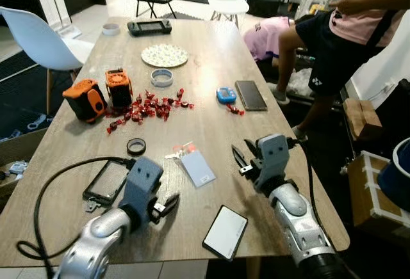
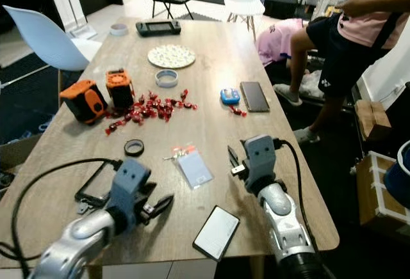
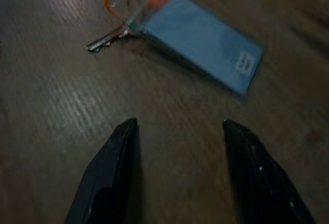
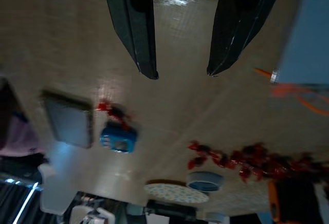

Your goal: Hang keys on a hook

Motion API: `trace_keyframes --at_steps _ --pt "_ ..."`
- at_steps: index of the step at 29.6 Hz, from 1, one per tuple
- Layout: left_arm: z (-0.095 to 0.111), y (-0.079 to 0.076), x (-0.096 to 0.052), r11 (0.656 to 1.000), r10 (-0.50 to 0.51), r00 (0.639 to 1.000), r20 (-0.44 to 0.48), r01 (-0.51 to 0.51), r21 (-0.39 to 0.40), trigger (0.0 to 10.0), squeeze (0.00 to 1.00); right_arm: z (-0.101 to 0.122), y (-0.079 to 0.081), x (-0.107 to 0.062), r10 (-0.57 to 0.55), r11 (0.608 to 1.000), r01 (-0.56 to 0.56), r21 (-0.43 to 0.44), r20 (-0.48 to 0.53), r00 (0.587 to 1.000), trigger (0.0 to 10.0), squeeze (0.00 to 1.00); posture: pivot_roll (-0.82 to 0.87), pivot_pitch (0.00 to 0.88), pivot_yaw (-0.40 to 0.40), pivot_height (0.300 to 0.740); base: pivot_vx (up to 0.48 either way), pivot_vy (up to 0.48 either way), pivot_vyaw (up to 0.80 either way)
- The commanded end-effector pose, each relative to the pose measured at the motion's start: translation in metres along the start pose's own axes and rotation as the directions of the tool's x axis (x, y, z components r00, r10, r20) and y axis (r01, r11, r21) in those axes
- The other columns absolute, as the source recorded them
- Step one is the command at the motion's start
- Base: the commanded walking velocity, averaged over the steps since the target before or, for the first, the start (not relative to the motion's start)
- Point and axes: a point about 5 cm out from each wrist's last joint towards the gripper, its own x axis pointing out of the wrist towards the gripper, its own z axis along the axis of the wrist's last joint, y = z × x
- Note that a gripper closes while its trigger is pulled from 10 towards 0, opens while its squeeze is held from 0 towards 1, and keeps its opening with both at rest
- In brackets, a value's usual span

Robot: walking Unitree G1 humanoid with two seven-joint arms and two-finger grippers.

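Note:
The keys (image 1: 174,155) lie flat on the wooden table (image 1: 211,125): a silver key on an orange ring (image 1: 186,147), tied to a pale blue card tag (image 1: 197,167). My left gripper (image 1: 170,203) hovers low over the table just short of the tag, open, with nothing between its fingers. The left wrist view has the key (image 3: 105,40) and the tag (image 3: 203,44) ahead of the left gripper (image 3: 180,124). My right gripper (image 1: 243,153) stands open to the right of the tag, a little above the table. The tag's edge (image 4: 313,29) sits beside the right gripper (image 4: 182,73).
A phone (image 1: 225,231) lies by the front edge between my arms. A black case (image 1: 107,182), a tape ring (image 1: 136,146), red sweets (image 1: 150,107) and two orange devices (image 1: 85,100) lie left. A person (image 1: 346,23) stands at the table's right side.

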Motion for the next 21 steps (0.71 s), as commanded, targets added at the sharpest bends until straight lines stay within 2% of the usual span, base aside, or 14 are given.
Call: trace_keyframes --at_steps 1,2,3,5,6,7,9,15,16,18,19,20,21 --pt "-0.015 0.002 0.002 0.997 0.024 0.998 -0.066 -0.029 -0.075 10.0 0.00 -0.003 0.000 -0.001 0.006 0.999 -0.006 -0.039 -0.006 1.000 10.0 0.00 0.10 0.161 -0.037 0.740 0.000 0.000 0.00" --pt "-0.014 0.003 0.005 0.994 0.040 0.997 -0.064 -0.046 -0.102 10.0 0.00 -0.003 0.000 0.000 0.014 0.997 -0.015 -0.070 -0.005 1.000 10.0 0.00 0.10 0.166 -0.034 0.740 0.000 0.000 0.00" --pt "-0.011 0.004 0.008 0.990 0.057 0.997 -0.060 -0.064 -0.123 10.0 0.00 -0.003 -0.001 0.001 0.016 0.998 -0.016 -0.066 -0.003 1.000 10.0 0.00 0.10 0.168 -0.030 0.740 0.000 0.000 0.00" --pt "-0.009 0.004 0.010 0.987 0.072 0.996 -0.055 -0.079 -0.139 10.0 0.00 -0.003 0.000 0.002 0.015 0.999 -0.015 -0.031 0.000 1.000 10.0 0.00 0.10 0.168 -0.030 0.740 0.000 0.000 0.00" --pt "-0.006 0.005 0.011 0.984 0.088 0.995 -0.051 -0.095 -0.149 10.0 0.00 -0.004 0.000 0.004 0.018 0.999 -0.018 0.031 -0.004 1.000 10.0 0.00 0.10 0.168 -0.030 0.740 0.000 0.000 0.00" --pt "-0.006 0.005 0.011 0.984 0.088 0.995 -0.051 -0.095 -0.149 10.0 0.00 -0.004 0.000 0.004 0.018 0.999 -0.018 0.031 -0.004 1.000 10.0 0.00 0.10 0.168 -0.030 0.740 0.000 0.000 0.00" --pt "0.000 0.006 0.013 0.983 0.106 0.993 -0.052 -0.113 -0.142 10.0 0.00 -0.006 0.011 0.010 0.064 0.989 -0.063 0.135 -0.004 0.998 10.0 0.00 0.10 0.168 -0.030 0.740 0.000 0.000 0.00" --pt "-0.006 -0.005 0.016 0.986 0.084 0.992 -0.089 -0.095 -0.134 10.0 0.00 -0.007 0.028 0.020 0.129 0.976 -0.127 0.174 0.003 0.992 10.0 0.00 0.11 0.176 -0.024 0.740 0.000 0.000 0.00" --pt "-0.007 -0.009 0.018 0.985 0.081 0.992 -0.094 -0.094 -0.143 10.0 0.00 -0.008 0.035 0.024 0.171 0.965 -0.167 0.201 0.000 0.985 10.0 0.00 0.11 0.176 -0.024 0.740 0.000 0.000 0.00" --pt "-0.007 -0.010 0.019 0.985 0.081 0.992 -0.096 -0.094 -0.146 10.0 0.00 -0.008 0.038 0.025 0.189 0.958 -0.185 0.218 0.000 0.982 10.0 0.00 0.11 0.176 -0.024 0.740 0.000 0.000 0.00" --pt "-0.006 -0.011 0.019 0.985 0.083 0.992 -0.096 -0.096 -0.146 10.0 0.00 -0.010 0.043 0.025 0.235 0.939 -0.225 0.259 -0.006 0.972 10.0 0.00 0.11 0.176 -0.024 0.740 0.000 0.000 0.00" --pt "-0.005 -0.011 0.020 0.984 0.088 0.991 -0.096 -0.102 -0.147 10.0 0.00 -0.011 0.052 0.025 0.310 0.902 -0.290 0.320 -0.010 0.951 10.0 0.00 0.11 0.176 -0.024 0.740 0.000 0.000 0.00" --pt "-0.005 -0.011 0.020 0.984 0.088 0.991 -0.096 -0.102 -0.147 10.0 0.00 -0.011 0.052 0.025 0.310 0.902 -0.290 0.320 -0.010 0.951 10.0 0.00 0.11 0.176 -0.024 0.740 0.000 0.000 0.00"
